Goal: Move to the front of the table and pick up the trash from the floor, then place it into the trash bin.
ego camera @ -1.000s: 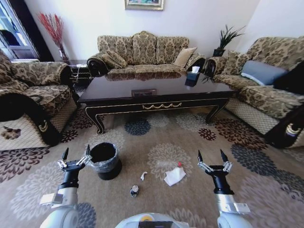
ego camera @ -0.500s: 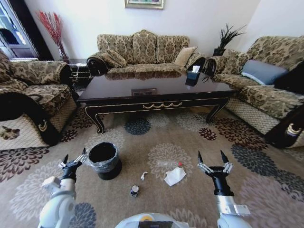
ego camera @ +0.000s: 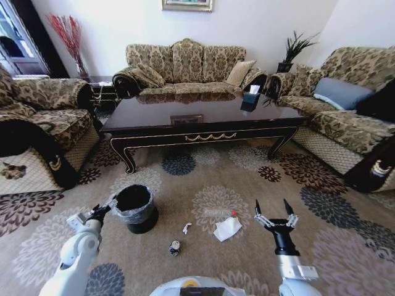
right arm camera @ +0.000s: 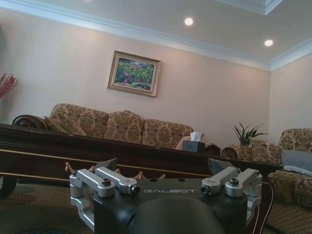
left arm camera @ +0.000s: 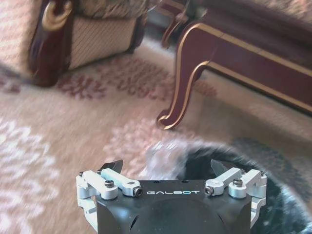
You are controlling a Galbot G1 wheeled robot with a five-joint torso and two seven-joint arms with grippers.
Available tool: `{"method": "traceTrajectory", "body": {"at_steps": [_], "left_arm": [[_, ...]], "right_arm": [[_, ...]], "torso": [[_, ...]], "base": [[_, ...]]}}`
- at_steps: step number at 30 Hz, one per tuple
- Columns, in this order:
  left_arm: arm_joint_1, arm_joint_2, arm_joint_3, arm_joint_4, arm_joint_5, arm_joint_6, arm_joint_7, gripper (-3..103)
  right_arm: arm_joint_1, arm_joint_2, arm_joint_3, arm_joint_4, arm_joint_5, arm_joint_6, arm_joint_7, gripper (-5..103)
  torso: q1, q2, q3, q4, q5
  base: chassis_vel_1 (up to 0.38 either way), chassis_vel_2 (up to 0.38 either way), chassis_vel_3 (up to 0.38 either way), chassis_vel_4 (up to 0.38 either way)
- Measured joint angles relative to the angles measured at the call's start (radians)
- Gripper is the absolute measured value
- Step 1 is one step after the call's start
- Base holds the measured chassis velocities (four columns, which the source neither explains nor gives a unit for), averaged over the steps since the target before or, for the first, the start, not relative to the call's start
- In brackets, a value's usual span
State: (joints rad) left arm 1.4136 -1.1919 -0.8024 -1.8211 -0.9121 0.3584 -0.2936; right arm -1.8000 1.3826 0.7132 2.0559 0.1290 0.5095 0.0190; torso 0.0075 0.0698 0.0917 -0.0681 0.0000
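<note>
Head view, left gripper (ego camera: 106,207): fingers spread, holding nothing, just beside the trash bin (ego camera: 135,208); it has swung in toward the rim since a second ago.
Right gripper (ego camera: 271,210): wide open, empty, upright over the floor (ego camera: 203,179), hardly moved.
Trash: crumpled white tissue, clear plastic bottle with a red cap, tiny white scrap (ego camera: 186,228), crushed dark can (ego camera: 175,247), all lying on the carpet between the arms.
Bin: black, crinkly bag over its rim, near the table (ego camera: 200,123).
Writing: "GALBOT" on both gripper bodies.
</note>
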Motion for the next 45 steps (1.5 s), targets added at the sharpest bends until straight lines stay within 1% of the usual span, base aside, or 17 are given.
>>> {"method": "traceTrajectory", "body": {"at_steps": [4,8,10,18,23,24,25,26,29,32,33,36,38,40,41,45], "left_arm": [[-0.011,-0.009,0.001,0.039,0.004,0.003,-0.004,100],[-0.025,-0.014,0.008,0.079,-0.006,-0.004,0.004,100],[-0.034,-0.014,0.015,0.099,-0.005,-0.018,0.024,100],[-0.082,-0.007,0.035,0.144,0.002,-0.058,0.089,100],[-0.119,0.002,0.058,0.181,0.003,-0.066,0.100,100],[-0.124,0.002,0.062,0.185,0.003,-0.066,0.100,103],[-0.124,0.002,0.062,0.185,0.003,-0.066,0.100,103],[-0.128,0.001,0.068,0.189,0.003,-0.066,0.099,101],[-0.127,-0.004,0.073,0.189,0.004,-0.063,0.094,100],[-0.112,-0.011,0.074,0.185,0.011,-0.052,0.085,88],[-0.112,-0.011,0.074,0.185,0.011,-0.052,0.085,88],[-0.105,-0.011,0.071,0.191,0.017,-0.050,0.082,72],[-0.102,-0.010,0.070,0.194,0.018,-0.049,0.082,72],[-0.095,-0.008,0.068,0.195,0.019,-0.049,0.088,60],[-0.095,-0.008,0.068,0.195,0.019,-0.049,0.088,60],[-0.074,-0.007,0.064,0.184,0.023,-0.049,0.096,39]], "right_arm": [[0.015,-0.016,0.000,-0.021,0.009,0.000,0.002,100],[0.031,-0.025,-0.004,-0.043,0.016,0.000,0.009,100],[0.042,-0.027,-0.014,-0.055,0.016,-0.001,0.010,100],[0.058,-0.024,-0.034,-0.074,0.007,-0.009,0.011,100],[0.061,-0.025,-0.034,-0.078,0.004,-0.011,0.011,100],[0.061,-0.026,-0.034,-0.078,0.004,-0.012,0.011,100],[0.061,-0.026,-0.034,-0.078,0.004,-0.012,0.011,100],[0.060,-0.026,-0.032,-0.078,0.005,-0.012,0.011,100],[0.059,-0.027,-0.029,-0.078,0.006,-0.012,0.011,100],[0.059,-0.030,-0.026,-0.082,0.010,-0.012,0.012,100],[0.059,-0.030,-0.026,-0.082,0.010,-0.012,0.012,100],[0.061,-0.031,-0.026,-0.085,0.011,-0.012,0.012,100],[0.062,-0.031,-0.027,-0.087,0.011,-0.012,0.012,100],[0.066,-0.032,-0.030,-0.091,0.011,-0.012,0.012,100],[0.066,-0.032,-0.030,-0.091,0.011,-0.012,0.012,100],[0.071,-0.035,-0.032,-0.097,0.012,-0.012,0.013,100]], "torso": [[0.000,0.000,0.000,0.0001,0.0000],[0.000,0.000,0.000,-0.0002,-0.0001],[0.000,0.000,0.000,0.0001,0.0000],[0.000,0.000,0.000,-0.0001,0.0000],[0.000,0.000,0.000,-0.0002,0.0001],[0.000,0.000,0.000,-0.0003,0.0000],[0.000,0.000,0.000,-0.0003,0.0000],[0.000,0.000,0.000,-0.0002,-0.0001],[0.000,0.000,0.000,-0.0002,0.0000],[0.000,0.000,0.000,-0.0001,0.0000],[0.000,0.000,0.000,-0.0001,0.0000],[0.000,0.000,0.000,-0.0002,0.0000],[0.000,0.000,0.000,-0.0002,0.0000],[0.000,0.000,0.000,-0.0003,0.0002],[0.000,0.000,0.000,-0.0003,0.0002],[0.000,0.000,0.000,-0.0002,0.0001]], "base": [[0.000,0.000,0.000,0.000],[0.000,0.000,0.000,0.000],[0.000,0.000,0.000,0.000],[0.000,0.000,0.000,0.000],[0.000,0.000,0.000,0.000],[0.000,0.000,0.000,0.000],[0.000,0.000,0.000,0.000],[0.000,0.000,0.000,0.000],[0.000,0.000,0.000,0.000],[0.000,0.000,0.000,0.000],[0.000,0.000,0.000,0.000],[0.000,0.000,0.000,0.000],[0.000,0.000,0.000,0.000],[0.000,0.000,0.000,0.000],[0.000,0.000,0.000,0.000],[0.000,0.000,0.000,0.000]]}}
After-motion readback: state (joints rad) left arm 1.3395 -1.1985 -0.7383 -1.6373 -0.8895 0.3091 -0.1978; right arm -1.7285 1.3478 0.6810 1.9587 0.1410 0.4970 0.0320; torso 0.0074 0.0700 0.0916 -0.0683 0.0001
